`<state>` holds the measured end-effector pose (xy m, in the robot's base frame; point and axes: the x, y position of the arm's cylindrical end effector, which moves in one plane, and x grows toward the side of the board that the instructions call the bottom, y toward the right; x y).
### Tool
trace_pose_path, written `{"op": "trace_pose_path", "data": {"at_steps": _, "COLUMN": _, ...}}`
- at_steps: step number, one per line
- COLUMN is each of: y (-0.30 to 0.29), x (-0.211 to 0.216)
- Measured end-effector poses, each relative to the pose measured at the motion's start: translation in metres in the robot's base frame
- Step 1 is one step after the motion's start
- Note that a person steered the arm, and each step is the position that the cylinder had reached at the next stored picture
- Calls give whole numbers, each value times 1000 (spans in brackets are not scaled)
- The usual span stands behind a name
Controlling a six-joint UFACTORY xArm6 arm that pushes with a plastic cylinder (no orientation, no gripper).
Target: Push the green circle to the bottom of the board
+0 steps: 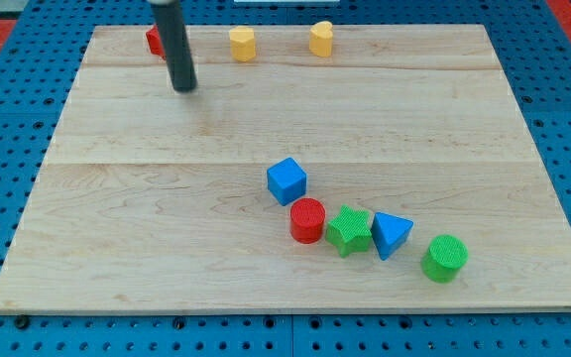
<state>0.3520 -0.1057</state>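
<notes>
Camera view, my tip (184,87) well apart from green circle (445,257)

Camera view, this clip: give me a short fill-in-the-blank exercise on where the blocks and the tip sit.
1. My tip stands near the view's top left, just right of a partly hidden ____ block.
2. The green circle is the block farthest toward the view's ____.
3. The green star lies between the red cylinder and the blue ____.
4. Along the board's top edge stand two ____ blocks.

Missing words: red; right; triangle; yellow
</notes>
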Motion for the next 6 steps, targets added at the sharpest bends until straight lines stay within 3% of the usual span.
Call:
{"op": "trace_pose_path", "data": {"at_steps": 1, "y": 125, "x": 66}}
{"op": "trace_pose_path", "data": {"at_steps": 2, "y": 205, "x": 126}}
{"op": "trace_pose_path", "data": {"at_steps": 3, "y": 248, "x": 205}}
{"op": "trace_pose_path", "data": {"at_steps": 4, "y": 276, "x": 225}}
{"op": "trace_pose_path", "data": {"at_steps": 5, "y": 258, "x": 226}}
{"op": "trace_pose_path", "data": {"at_steps": 6, "y": 265, "x": 207}}
